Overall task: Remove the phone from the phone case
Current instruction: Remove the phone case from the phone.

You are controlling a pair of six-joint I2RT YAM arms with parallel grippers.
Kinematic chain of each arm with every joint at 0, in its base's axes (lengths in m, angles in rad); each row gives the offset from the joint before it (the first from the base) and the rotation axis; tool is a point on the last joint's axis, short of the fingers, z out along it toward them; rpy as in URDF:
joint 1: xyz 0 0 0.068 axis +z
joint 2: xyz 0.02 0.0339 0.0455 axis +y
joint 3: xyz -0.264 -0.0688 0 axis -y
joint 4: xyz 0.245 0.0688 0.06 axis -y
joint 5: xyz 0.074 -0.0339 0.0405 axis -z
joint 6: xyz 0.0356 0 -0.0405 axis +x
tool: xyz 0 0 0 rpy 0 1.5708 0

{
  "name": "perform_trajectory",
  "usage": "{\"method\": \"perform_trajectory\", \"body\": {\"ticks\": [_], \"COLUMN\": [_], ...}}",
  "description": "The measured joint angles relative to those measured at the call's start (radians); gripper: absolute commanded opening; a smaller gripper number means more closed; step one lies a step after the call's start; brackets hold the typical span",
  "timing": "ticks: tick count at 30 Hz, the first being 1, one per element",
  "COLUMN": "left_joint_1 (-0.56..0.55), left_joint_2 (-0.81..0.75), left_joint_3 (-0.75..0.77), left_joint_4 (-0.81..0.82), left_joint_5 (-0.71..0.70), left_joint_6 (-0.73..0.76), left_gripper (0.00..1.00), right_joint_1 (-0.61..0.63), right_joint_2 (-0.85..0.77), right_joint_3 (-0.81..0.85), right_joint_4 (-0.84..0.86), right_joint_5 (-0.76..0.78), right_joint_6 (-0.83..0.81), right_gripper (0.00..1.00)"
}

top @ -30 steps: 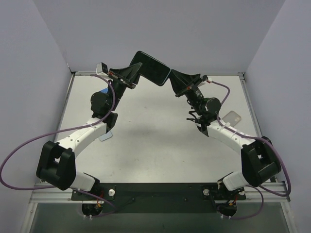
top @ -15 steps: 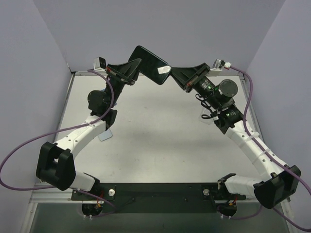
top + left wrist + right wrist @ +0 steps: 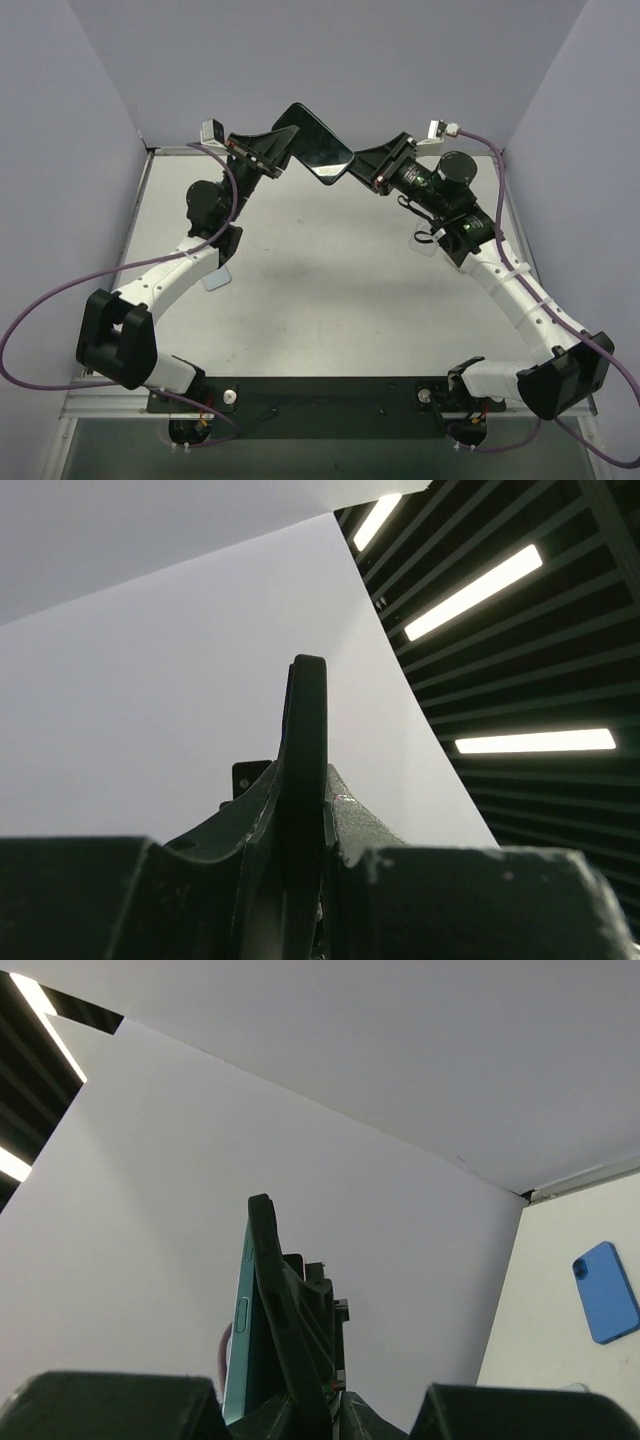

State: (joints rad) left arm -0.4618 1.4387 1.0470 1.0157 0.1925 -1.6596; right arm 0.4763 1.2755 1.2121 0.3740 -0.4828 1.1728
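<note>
A dark phone in a black case (image 3: 316, 144) is held in the air over the far edge of the table, between both grippers. My left gripper (image 3: 283, 150) is shut on its left end; in the left wrist view the black edge (image 3: 305, 720) stands upright between the fingers of that gripper (image 3: 303, 785). My right gripper (image 3: 358, 166) is slightly open around its right end. In the right wrist view the teal phone (image 3: 238, 1340) shows just left of the black case (image 3: 268, 1260), whose top edge bends away from it, above my right gripper (image 3: 325, 1415).
A light blue phone-shaped item (image 3: 606, 1292) lies flat on the white table (image 3: 320, 290); it also shows under the left forearm in the top view (image 3: 218, 279). Purple-grey walls enclose the table at the back and sides.
The right arm has swung out to the right and risen, its gripper still at the phone's right end. The phone has tilted and shifted slightly right. The left arm has barely moved.
</note>
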Motion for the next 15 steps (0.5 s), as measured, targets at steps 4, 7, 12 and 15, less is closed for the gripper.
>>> {"method": "perform_trajectory", "body": {"ticks": [4,7,12,15], "left_joint_1": [0.000,0.000,0.000,0.000], "left_joint_2": [0.000,0.003,0.035,0.068], "left_joint_3": [-0.001,-0.013,-0.078,-0.163], "left_joint_4": [-0.013,-0.009,0.057,0.105], "left_joint_5": [-0.001,-0.001,0.006,-0.004], "left_joint_6": [-0.011,-0.030,-0.065,-0.109], "left_gripper": [0.00,0.00,0.00,0.12], "right_joint_1": [-0.009,-0.011,-0.018,-0.027], "right_joint_2": [0.013,0.013,-0.005,-0.005], "right_joint_3": [0.004,-0.013,-0.140,-0.225], "right_joint_4": [0.012,0.050,0.174,0.214], "right_joint_5": [-0.051,-0.082,-0.101,-0.124], "right_joint_6": [-0.001,0.003,0.055,0.095], "right_gripper": [0.08,0.00,0.00,0.00]}}
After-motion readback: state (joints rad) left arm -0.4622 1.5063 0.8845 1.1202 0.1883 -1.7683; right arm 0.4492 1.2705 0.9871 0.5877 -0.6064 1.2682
